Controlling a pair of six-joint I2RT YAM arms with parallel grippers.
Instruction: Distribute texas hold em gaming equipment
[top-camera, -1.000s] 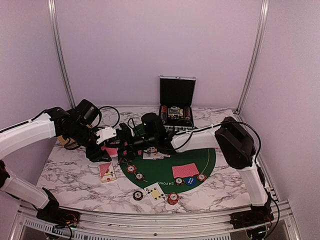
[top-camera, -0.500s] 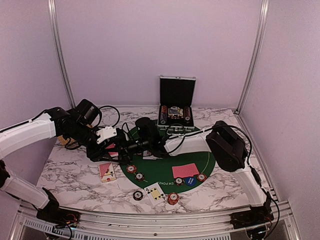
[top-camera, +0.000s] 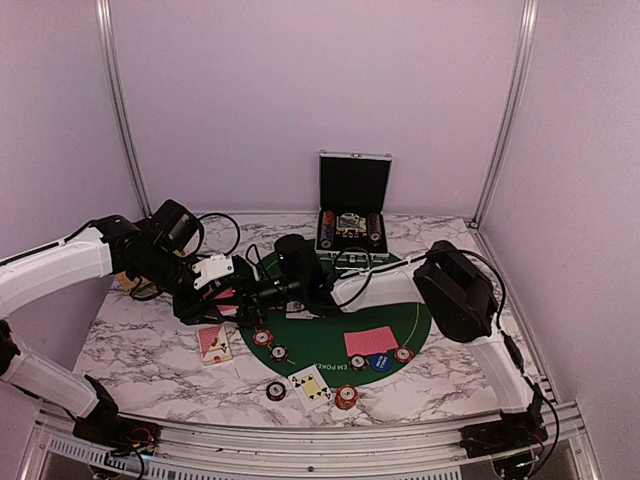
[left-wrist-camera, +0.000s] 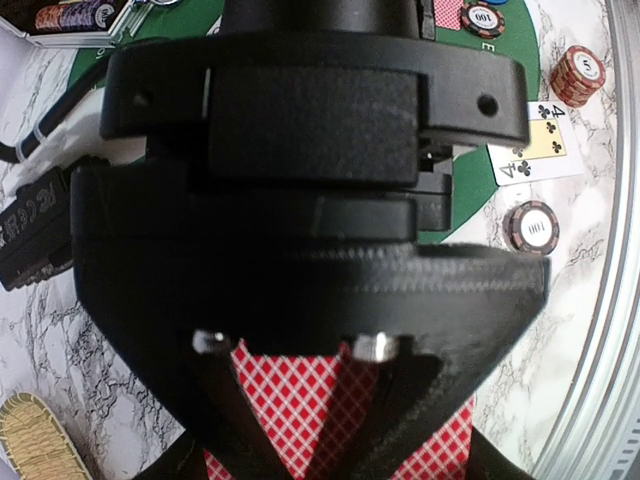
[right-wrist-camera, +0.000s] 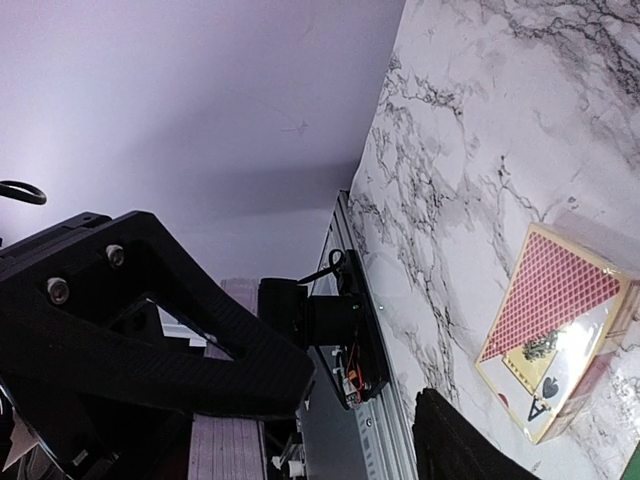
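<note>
The red-backed cards (left-wrist-camera: 290, 395) sit pinched in the left gripper (left-wrist-camera: 310, 425), held above the left rim of the green mat (top-camera: 320, 340). The left wrist view shows their checked backs facing the camera and running down out of frame, so their long axis cannot be read. The right gripper (top-camera: 250, 295) reaches in from the right, its body right against them. In its own wrist view the jaws stand apart with nothing seen between them.

Room is tight between the two wrists. Bare marble table (top-camera: 150, 340) lies to the left.

The right wrist view shows the boxed deck (right-wrist-camera: 555, 340) clearly, lying flat on marble. The left wrist view shows the four of clubs (left-wrist-camera: 525, 150) and the straw basket (left-wrist-camera: 35, 450). From above, poker chips (top-camera: 262, 338) lie nearby.
</note>
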